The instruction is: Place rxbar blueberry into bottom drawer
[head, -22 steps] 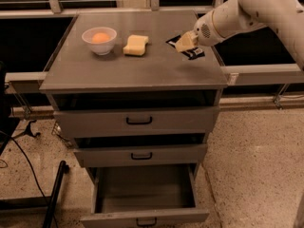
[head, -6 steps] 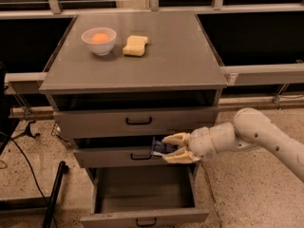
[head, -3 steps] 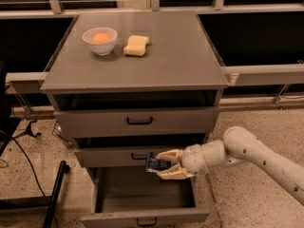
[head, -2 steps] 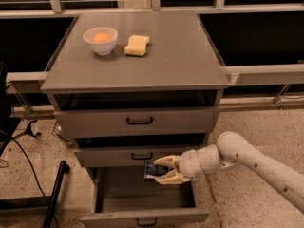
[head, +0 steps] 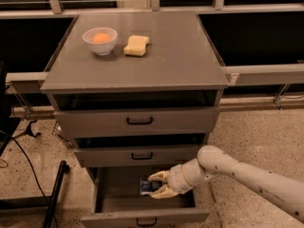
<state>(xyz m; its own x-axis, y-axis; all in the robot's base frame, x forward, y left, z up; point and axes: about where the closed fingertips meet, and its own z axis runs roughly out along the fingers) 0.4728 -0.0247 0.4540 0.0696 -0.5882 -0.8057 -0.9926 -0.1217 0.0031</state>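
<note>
The bottom drawer (head: 145, 217) of the grey cabinet is pulled out, its black handle at the front. My gripper (head: 157, 184) reaches in from the right and sits low inside the drawer's open space. Its fingers (head: 159, 175) are shut on the rxbar blueberry (head: 149, 185), a dark navy bar with white lettering, held over the middle of the drawer floor. I cannot tell if the bar touches the floor.
On the cabinet top stand a white bowl (head: 99, 40) with an orange thing in it and a yellow sponge block (head: 136, 45). The top drawer (head: 137, 121) and middle drawer (head: 140, 156) sit a little pulled out above my arm. A black pole (head: 56, 192) leans at the left.
My gripper carried the bar from the cabinet top down past the middle drawer's front, then leftward and lower into the open bottom drawer.
</note>
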